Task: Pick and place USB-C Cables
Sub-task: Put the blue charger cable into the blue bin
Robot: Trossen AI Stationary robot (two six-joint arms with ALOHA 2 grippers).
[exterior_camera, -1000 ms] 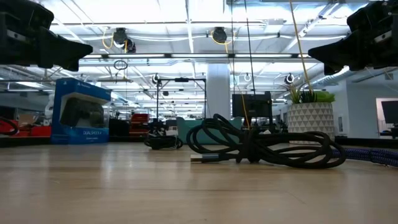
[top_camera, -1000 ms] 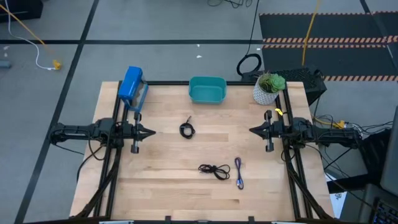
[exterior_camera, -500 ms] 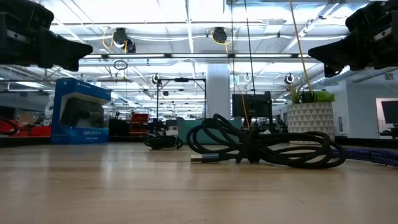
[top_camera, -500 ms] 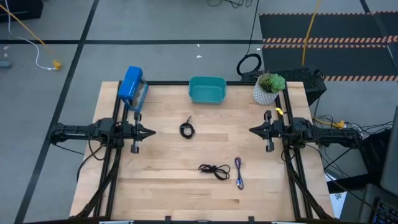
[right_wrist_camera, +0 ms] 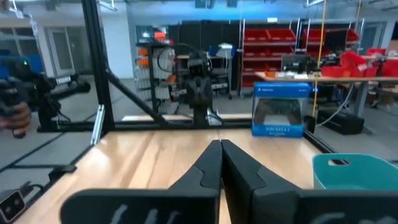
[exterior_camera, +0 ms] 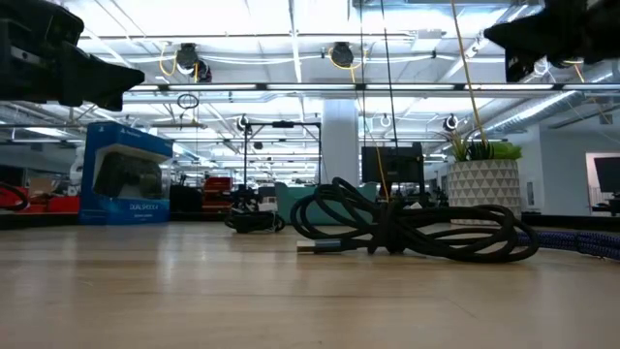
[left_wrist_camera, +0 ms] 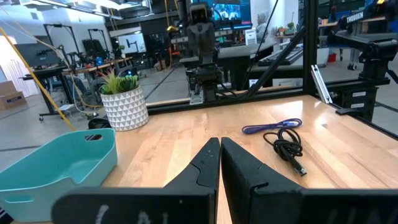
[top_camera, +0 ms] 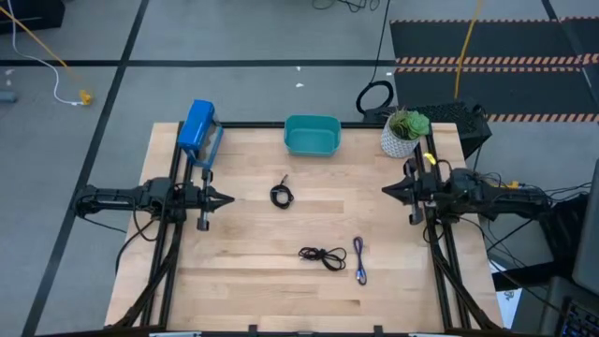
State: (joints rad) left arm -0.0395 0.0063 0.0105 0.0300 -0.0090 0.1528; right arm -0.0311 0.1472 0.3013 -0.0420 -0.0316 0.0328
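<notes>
Three USB-C cables lie on the wooden table: a tight black coil [top_camera: 282, 195] near the middle, a loose black bundle [top_camera: 323, 256] toward the near edge, and a purple-blue cable [top_camera: 359, 259] beside it. The bundle [left_wrist_camera: 287, 147] and the purple-blue cable [left_wrist_camera: 272, 127] also show in the left wrist view. A teal bin [top_camera: 312, 135] stands at the far edge. My left gripper [top_camera: 227, 197] is shut and empty at the table's left side. My right gripper [top_camera: 387, 191] is shut and empty at the right side, above the table.
A blue box [top_camera: 197, 129] stands at the far left corner and a potted plant [top_camera: 403, 133] at the far right. A large black cable loop [top_camera: 375, 97] lies on the floor beyond the table. The tight black coil lies between the two grippers.
My right gripper has risen and drawn back a little toward the table's right and far edges, staying shut.
</notes>
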